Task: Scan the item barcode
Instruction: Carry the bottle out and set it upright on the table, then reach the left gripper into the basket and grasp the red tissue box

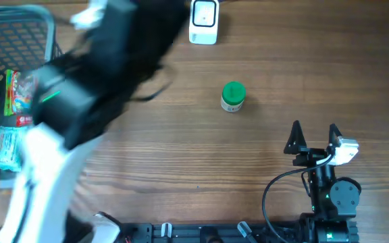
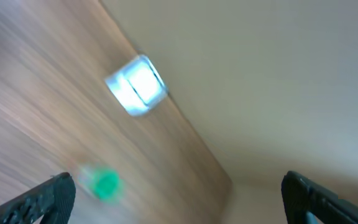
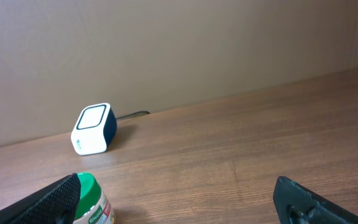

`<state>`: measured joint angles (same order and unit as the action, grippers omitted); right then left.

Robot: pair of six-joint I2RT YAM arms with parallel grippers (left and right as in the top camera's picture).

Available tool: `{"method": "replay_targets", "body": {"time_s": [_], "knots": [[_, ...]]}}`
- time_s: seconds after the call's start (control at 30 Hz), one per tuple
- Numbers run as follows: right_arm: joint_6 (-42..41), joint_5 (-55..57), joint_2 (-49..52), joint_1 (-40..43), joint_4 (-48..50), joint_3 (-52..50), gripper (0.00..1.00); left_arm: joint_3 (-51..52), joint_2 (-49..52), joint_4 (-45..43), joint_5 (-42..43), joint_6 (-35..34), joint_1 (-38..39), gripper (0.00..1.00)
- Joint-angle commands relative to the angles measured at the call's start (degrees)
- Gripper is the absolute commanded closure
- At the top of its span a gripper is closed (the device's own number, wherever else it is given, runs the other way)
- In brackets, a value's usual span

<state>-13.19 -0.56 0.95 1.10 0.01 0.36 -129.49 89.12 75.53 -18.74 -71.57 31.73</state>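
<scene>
1. Table [image 1: 181, 148]: brown wood grain, spread beneath both grippers and running ahead of them to a plain beige wall [image 3: 179, 50].
2. Left arm [image 1: 100, 67]: black and white, heavily blurred in the overhead view, raised over the table's left half, well to the left of the right gripper.
3. Basket [image 1: 19, 20]: grey plastic lattice at the far left, partly covered by the left arm in the overhead view; holding colourful packets [image 1: 15, 94], print too blurred to read.
4. Right arm [image 1: 329, 196]: black, at the table's near edge, directly behind its own gripper.
5. Right gripper [image 1: 314, 128]: wide open, black fingers at both lower corners of its wrist view, nothing between them, gripping nothing.
6. Left gripper [image 2: 179, 199]: likewise spread wide, dark fingertips at both lower corners of its own view, gap bare, nothing held; lost in the blur from overhead.
7. Scanner [image 1: 203, 20]: white box with dark sides, far ahead of the right gripper and off to its left, close to the table's far edge by the wall; also ahead of the left gripper, blurred there.
8. Jar [image 1: 233, 96]: small, green lid, pale labelled body, standing upright on the table; ahead and to the left of the right gripper, well apart from it, roughly between that gripper and the scanner; touched by neither gripper. Seen low in the left wrist view as a green smear near one fingertip.
</scene>
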Motion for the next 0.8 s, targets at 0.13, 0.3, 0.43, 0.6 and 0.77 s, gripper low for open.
{"method": "replay_targets", "body": {"time_s": [0.13, 0.3, 0.43, 0.6, 0.77], "knots": [[-0.50, 0.57, -0.15, -0.28, 0.33, -0.07, 0.00, 0.52, -8.48, 17.88, -20.02, 8.85, -32.52, 0.00], [-0.48, 0.57, -0.15, -0.28, 0.33, -0.07, 0.00, 5.22, -4.50, 18.60, -8.63, 8.90, -52.50, 0.00], [-0.48, 0.57, -0.15, -0.28, 0.33, -0.07, 0.00, 14.91, 1.14, 13.77, 5.46, 12.92, -62.23, 0.00], [-0.50, 0.57, -0.15, -0.28, 0.35, -0.07, 0.00, 32.37, 7.17, 1.51, 12.13, 15.89, -64.13, 0.00], [-0.46, 0.57, -0.15, -0.28, 0.33, -0.07, 0.00, 47.74, 9.16, -11.21, 18.91, 15.89, -64.00, 0.00]]}}
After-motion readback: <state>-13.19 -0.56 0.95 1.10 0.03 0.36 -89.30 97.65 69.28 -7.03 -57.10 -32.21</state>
